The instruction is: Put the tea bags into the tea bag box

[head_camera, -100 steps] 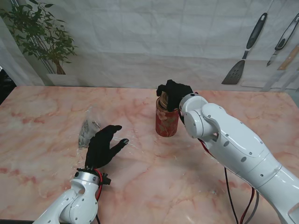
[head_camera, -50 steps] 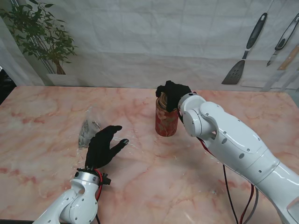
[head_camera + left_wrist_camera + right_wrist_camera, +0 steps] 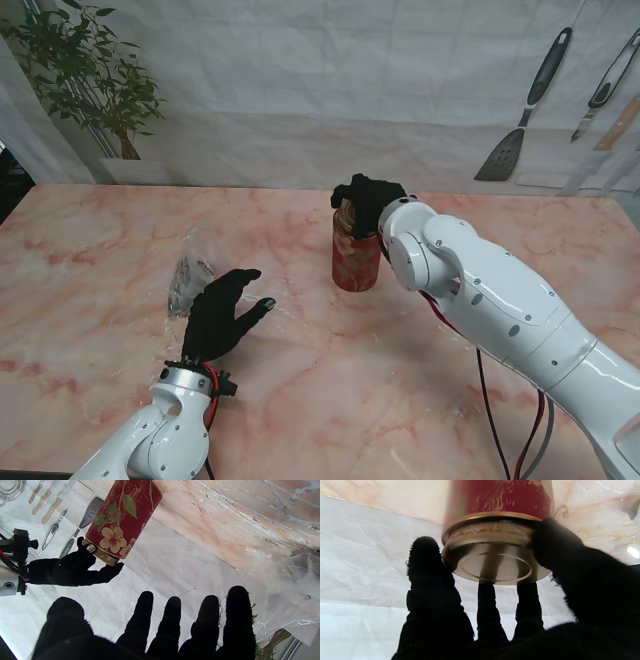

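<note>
The tea bag box is a red flowered tin with a gold lid, standing upright mid-table. My right hand sits on top of it, shut on the lid, with thumb and fingers wrapped round the rim. The left wrist view shows the tin and that right hand clasping its top. My left hand rests open on the table to the left, fingers spread, holding nothing. Just past its fingertips lies a crumpled clear plastic bag with dark tea bags inside; the bag is partly see-through.
A potted plant stands at the far left corner. Printed kitchen utensils hang on the white backdrop at the far right. Red and black cables trail under the right arm.
My right arm has shifted slightly to the left, its hand staying on the tin's lid. The left hand and the plastic bag have not moved.
</note>
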`<state>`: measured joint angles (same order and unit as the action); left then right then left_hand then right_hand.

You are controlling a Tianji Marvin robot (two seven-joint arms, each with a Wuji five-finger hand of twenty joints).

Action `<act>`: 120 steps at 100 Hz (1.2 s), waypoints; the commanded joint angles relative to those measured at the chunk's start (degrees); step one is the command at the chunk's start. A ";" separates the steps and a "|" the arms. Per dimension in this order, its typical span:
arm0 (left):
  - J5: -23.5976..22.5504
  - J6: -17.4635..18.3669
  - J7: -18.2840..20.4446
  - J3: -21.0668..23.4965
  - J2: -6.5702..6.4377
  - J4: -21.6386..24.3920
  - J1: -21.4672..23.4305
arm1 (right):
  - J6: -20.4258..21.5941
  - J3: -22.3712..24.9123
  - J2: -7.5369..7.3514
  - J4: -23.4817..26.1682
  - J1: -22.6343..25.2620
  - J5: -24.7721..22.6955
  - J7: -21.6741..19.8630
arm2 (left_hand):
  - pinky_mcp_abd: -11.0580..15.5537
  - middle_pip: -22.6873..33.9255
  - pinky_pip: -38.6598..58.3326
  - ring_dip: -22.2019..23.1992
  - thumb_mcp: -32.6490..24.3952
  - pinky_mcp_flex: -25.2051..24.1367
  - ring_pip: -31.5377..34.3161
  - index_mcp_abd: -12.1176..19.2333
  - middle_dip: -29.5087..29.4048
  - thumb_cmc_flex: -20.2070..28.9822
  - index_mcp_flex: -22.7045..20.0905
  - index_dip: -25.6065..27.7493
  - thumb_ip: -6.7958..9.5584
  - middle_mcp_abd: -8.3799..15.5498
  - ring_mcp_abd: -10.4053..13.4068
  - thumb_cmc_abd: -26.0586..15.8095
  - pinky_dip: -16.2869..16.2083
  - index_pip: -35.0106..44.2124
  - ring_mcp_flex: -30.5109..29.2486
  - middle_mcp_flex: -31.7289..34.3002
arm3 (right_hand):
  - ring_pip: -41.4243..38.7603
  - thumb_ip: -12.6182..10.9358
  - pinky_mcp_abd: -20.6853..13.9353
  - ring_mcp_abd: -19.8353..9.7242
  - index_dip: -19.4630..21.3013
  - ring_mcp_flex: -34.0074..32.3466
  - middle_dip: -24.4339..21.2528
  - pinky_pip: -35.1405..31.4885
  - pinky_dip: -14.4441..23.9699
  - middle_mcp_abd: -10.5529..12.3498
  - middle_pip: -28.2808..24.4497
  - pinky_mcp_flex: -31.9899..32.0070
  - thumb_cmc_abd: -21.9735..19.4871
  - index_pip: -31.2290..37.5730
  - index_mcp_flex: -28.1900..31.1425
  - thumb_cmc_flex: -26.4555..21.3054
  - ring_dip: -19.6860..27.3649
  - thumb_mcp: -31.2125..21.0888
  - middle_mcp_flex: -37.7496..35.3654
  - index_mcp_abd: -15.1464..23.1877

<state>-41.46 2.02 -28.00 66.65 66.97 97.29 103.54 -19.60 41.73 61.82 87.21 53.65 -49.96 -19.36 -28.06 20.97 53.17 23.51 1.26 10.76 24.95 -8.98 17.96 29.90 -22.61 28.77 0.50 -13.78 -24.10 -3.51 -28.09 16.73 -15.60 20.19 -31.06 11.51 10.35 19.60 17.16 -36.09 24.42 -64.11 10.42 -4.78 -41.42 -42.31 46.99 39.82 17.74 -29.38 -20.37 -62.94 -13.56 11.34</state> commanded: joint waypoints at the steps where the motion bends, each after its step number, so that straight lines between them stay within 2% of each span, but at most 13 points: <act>1: 0.24 0.16 0.52 -0.06 0.15 0.08 -0.15 | 0.47 -0.06 -0.17 0.29 -0.18 -0.37 -0.98 | 0.33 -0.21 1.73 0.56 0.62 0.21 -0.10 0.36 -0.48 0.06 0.33 -0.02 -2.28 0.72 0.39 0.40 -0.85 -0.26 -0.30 0.24 | -5.70 -7.58 -4.58 -20.32 1.96 -4.82 2.30 1.13 1.09 1.97 -6.02 5.58 -11.17 9.57 3.83 -1.46 -2.32 -8.77 -2.21 -2.79; 23: 0.23 0.22 0.42 -0.12 0.16 -0.01 -0.21 | 0.50 -0.18 -0.56 0.95 -0.54 -1.44 -2.99 | 0.38 -0.19 1.80 0.58 0.61 0.28 -0.08 0.77 -0.47 0.10 0.30 -0.01 -2.28 0.99 0.41 0.38 -0.88 -0.18 -0.35 0.24 | -5.55 -6.21 -3.25 -19.23 1.23 -2.55 2.36 1.45 1.85 0.64 -4.89 7.49 -9.40 8.19 1.94 5.91 -2.37 -7.23 -0.02 -2.59; 41: 0.19 0.20 0.39 -0.20 0.17 -0.04 -0.30 | 0.77 -0.16 -0.79 1.21 -0.74 -2.04 -4.17 | 0.36 -0.19 1.78 0.56 0.61 0.24 -0.11 0.84 -0.47 0.11 0.40 0.03 -2.28 0.92 0.44 0.38 -0.87 -0.07 -0.34 0.21 | -5.27 -5.34 -2.24 -18.37 0.64 -0.84 2.40 1.85 2.22 -0.17 -4.15 9.00 -8.64 7.13 0.28 9.71 -2.35 -4.90 1.54 -2.24; 76: 0.20 0.18 0.39 -0.23 0.17 -0.02 -0.22 | 0.84 -0.54 -1.17 1.60 -1.29 -3.40 -6.32 | 0.46 -0.12 1.82 0.57 0.60 0.33 -0.08 0.76 -0.44 0.30 0.16 0.10 -2.29 0.99 0.40 0.51 -0.88 0.17 -0.33 0.30 | -4.94 -4.99 -0.87 -17.17 -0.42 2.23 2.51 2.44 2.90 -2.37 -3.04 11.50 -9.12 5.36 -3.99 11.84 -2.39 -1.81 4.38 -0.51; 99: 0.21 0.16 0.34 -0.32 0.18 -0.09 -0.32 | 0.65 -0.78 -1.26 1.77 -1.54 -4.10 -7.03 | 0.55 -0.11 1.83 0.59 0.61 0.34 -0.03 0.67 -0.43 0.38 0.16 0.11 -2.30 0.93 0.43 0.51 -0.88 0.23 -0.37 0.31 | -5.19 -4.71 0.11 -16.30 -0.67 3.93 1.49 2.67 3.56 -3.58 -0.30 12.75 -9.15 4.24 -5.43 13.39 -2.58 0.16 4.33 -0.69; 120: 0.24 0.16 0.27 -0.42 0.20 -0.19 -0.43 | 0.63 -1.08 -1.27 1.63 -1.86 -3.87 -7.24 | 0.58 -0.05 1.85 0.59 0.61 0.42 -0.02 0.72 -0.40 0.52 0.14 0.12 -2.30 1.05 0.50 0.53 -0.88 0.28 -0.39 0.36 | -5.44 -3.12 0.58 -15.70 -0.56 5.01 0.75 2.72 4.09 -4.18 2.05 13.56 -10.34 3.17 -6.41 17.69 -2.73 3.93 4.29 -1.52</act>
<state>-41.43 2.11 -28.30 66.36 67.00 96.99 103.28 -19.21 40.81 60.61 88.63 52.02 -53.80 -25.69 -28.06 20.97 53.18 23.52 1.26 10.80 24.95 -8.98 17.96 29.90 -22.61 28.77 0.50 -13.78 -24.10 -3.51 -28.09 16.73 -15.65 20.19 -35.97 9.36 10.39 9.76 15.81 -33.64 26.02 -61.89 13.88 -7.19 -40.47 -29.36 37.75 39.37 11.62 -14.92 -22.07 -60.27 -11.53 12.73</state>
